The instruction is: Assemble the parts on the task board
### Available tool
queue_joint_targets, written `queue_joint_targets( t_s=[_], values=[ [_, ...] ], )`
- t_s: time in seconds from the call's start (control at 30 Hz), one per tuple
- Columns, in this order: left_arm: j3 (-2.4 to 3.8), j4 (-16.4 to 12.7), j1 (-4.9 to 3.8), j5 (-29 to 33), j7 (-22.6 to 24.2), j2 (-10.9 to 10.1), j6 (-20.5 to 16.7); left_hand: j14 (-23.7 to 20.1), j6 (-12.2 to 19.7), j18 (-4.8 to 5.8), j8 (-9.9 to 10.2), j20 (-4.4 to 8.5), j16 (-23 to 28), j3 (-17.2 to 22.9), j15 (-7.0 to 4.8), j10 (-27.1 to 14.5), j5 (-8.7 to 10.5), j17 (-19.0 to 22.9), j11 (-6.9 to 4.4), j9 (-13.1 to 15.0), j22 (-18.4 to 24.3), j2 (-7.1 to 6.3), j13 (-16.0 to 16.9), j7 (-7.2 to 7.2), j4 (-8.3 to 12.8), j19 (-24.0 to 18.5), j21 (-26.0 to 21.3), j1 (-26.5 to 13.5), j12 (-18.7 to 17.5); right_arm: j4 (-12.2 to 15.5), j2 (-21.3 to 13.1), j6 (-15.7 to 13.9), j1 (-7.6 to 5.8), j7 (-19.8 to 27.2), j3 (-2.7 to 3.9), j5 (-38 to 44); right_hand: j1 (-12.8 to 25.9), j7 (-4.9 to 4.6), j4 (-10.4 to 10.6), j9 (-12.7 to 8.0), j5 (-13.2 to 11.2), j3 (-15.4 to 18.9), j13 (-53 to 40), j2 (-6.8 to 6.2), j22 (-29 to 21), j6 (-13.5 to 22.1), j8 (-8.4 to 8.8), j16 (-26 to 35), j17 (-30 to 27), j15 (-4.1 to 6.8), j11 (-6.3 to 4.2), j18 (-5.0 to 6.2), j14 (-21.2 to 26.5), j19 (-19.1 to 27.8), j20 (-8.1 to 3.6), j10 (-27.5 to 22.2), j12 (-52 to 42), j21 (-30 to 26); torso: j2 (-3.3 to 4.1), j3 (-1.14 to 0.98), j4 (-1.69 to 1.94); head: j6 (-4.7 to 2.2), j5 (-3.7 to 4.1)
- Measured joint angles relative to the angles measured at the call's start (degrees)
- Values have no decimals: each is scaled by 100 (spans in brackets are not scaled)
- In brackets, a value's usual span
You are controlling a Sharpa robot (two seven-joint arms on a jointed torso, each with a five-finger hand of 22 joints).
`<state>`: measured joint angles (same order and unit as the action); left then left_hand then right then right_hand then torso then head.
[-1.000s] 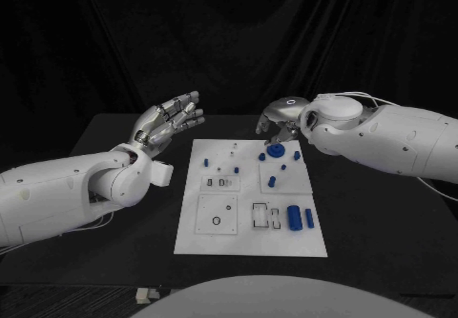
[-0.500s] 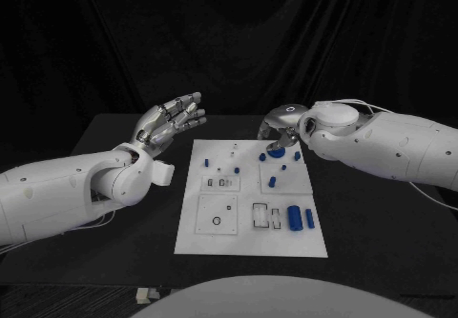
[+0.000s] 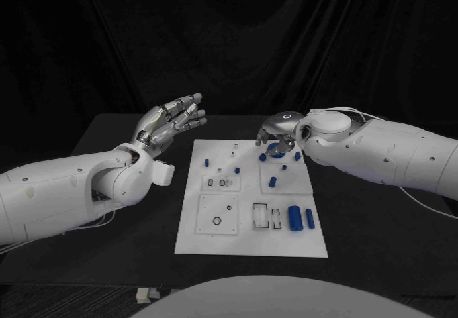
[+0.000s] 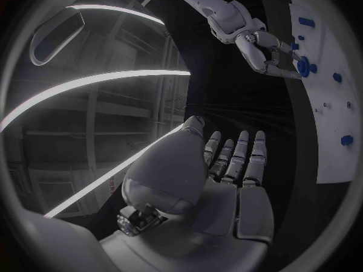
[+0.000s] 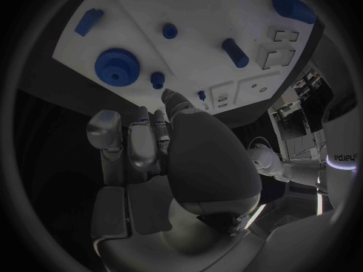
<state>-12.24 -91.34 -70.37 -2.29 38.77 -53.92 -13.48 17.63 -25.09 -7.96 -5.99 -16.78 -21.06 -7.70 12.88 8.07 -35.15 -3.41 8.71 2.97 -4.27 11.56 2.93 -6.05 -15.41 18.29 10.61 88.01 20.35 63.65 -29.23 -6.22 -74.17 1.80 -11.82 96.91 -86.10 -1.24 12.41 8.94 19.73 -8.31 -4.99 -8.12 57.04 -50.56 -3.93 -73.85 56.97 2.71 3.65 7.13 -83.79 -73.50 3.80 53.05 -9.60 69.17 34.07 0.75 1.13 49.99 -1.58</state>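
The white task board (image 3: 250, 242) lies in the middle of the black table. A blue gear (image 3: 276, 151) sits on its far end, between two small blue pegs (image 3: 263, 157). My right hand (image 3: 278, 130) hovers over the gear with bent fingers pointing down at it. In the right wrist view the gear (image 5: 115, 66) lies on the board (image 5: 136, 24) just clear of the fingertips (image 5: 168, 95), and nothing is in the hand. My left hand (image 3: 172, 119) is raised left of the board, its palm (image 4: 227, 181) bare and fingers spread. The left wrist view shows the right hand (image 4: 261, 45) at the gear (image 4: 304, 65).
A thick blue cylinder (image 3: 294, 217) and a slim one (image 3: 309, 218) lie near the board's near right corner. More blue pegs (image 3: 272, 181) stand mid-board, and a black ring (image 3: 216, 220) lies in a square recess. Bare black table surrounds the board.
My right arm has swung in toward the board and its hand has come down closer over the gear. The left arm and the parts have not moved.
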Motion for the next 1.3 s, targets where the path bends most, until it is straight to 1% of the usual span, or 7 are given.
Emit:
queue_joint_targets(
  t_s=[0.27, 0.4, 0.57, 0.63, 0.9, 0.97, 1.3],
  values=[
    [0, 25, 12, -1, 0, 11, 21, 0, -3, 0, 0, 0, 0, 1, 0, -3, -4, 0, -3, 0, 0, 0, 0, -3, -2, 0, 0, 0, 0, -91, 38, -59, 70, 91, 0, 3, 0, 0, -10, 9, -48, -10, -25, 0, -26, 0, 0, 0, -15, -21, -18, 0, 21, 20, -20, 18, -39, -32, 0, 1, 1, 0, -12],
    [0, 40, 23, -2, 0, 20, 35, -2, -216, 0, -97, 0, 0, 65, 2, -67, -28, 0, -67, 25, 13, -29, 0, -157, -18, 0, 0, 29, 0, -127, 56, -82, 108, 127, 0, 4, -40, 0, -43, 21, -45, -43, -46, -12, -41, 0, 0, 0, -44, 0, -18, 0, 42, 62, -20, 18, -85, -52, -3, 1, 1, 0, -14],
    [0, 41, 33, -3, 1, 19, 59, -22, -359, 0, -133, 0, 0, 79, 22, -68, -28, 8, -68, 42, 19, -29, 1, -194, -32, -1, 0, 29, 0, -234, 105, -131, 166, 205, 1, 6, -160, 29, -184, 81, 623, -299, -122, -24, -33, -30, 0, 28, -84, -2, -46, 0, 145, 155, -32, -76, -233, -95, -5, 1, 0, 0, -8],
    [0, 39, 37, -3, 1, 16, 67, -22, -359, 0, -133, 0, 0, 79, 22, -68, -28, 8, -69, 42, 19, -29, 1, -194, -32, -1, 0, 29, 0, -292, 132, -153, 190, 241, 1, 6, -160, 30, -200, 95, 717, -358, -138, -24, -18, -30, 0, 28, -86, -3, -47, 0, 146, 164, -41, -76, -260, -95, -5, 1, -1, 0, -3],
    [0, 37, 47, -4, 1, 2, 92, -22, -359, 0, -133, 0, 0, 79, 22, -68, -28, 8, -69, 42, 19, -29, 1, -194, -32, -1, 0, 29, 0, -486, 237, -214, 275, 373, 1, 7, -160, 13, -194, 152, 702, -455, -187, -24, 21, -130, -7, 28, -82, -3, -47, 0, 146, 184, -21, -76, -366, -95, -8, 1, -3, 0, -4],
    [0, 37, 48, -4, 1, 2, 98, -22, -358, 0, -133, 0, 0, 79, 22, -68, -28, 8, -69, 42, 19, -29, 1, -194, -32, -1, 0, 29, 0, -506, 252, -218, 290, 389, 1, 8, -157, -13, -194, 183, 648, -486, -208, -27, 40, -196, -40, 28, -68, -3, -47, 0, 146, 184, -21, -76, -394, -95, -8, 1, -3, 0, -6],
    [-1, 47, 55, -5, 1, 7, 131, -22, -358, 0, -133, 0, 0, 95, 22, -68, -28, 8, -69, 41, 24, -29, 1, -194, -16, -1, 0, 29, 28, -585, 312, -217, 335, 437, 1, 9, -128, -14, -198, 245, 591, -546, -248, -56, 68, -259, -67, 28, -47, -3, -47, 0, 146, 184, -21, -75, -468, -95, -10, 1, -1, 0, 7]
  ],
)
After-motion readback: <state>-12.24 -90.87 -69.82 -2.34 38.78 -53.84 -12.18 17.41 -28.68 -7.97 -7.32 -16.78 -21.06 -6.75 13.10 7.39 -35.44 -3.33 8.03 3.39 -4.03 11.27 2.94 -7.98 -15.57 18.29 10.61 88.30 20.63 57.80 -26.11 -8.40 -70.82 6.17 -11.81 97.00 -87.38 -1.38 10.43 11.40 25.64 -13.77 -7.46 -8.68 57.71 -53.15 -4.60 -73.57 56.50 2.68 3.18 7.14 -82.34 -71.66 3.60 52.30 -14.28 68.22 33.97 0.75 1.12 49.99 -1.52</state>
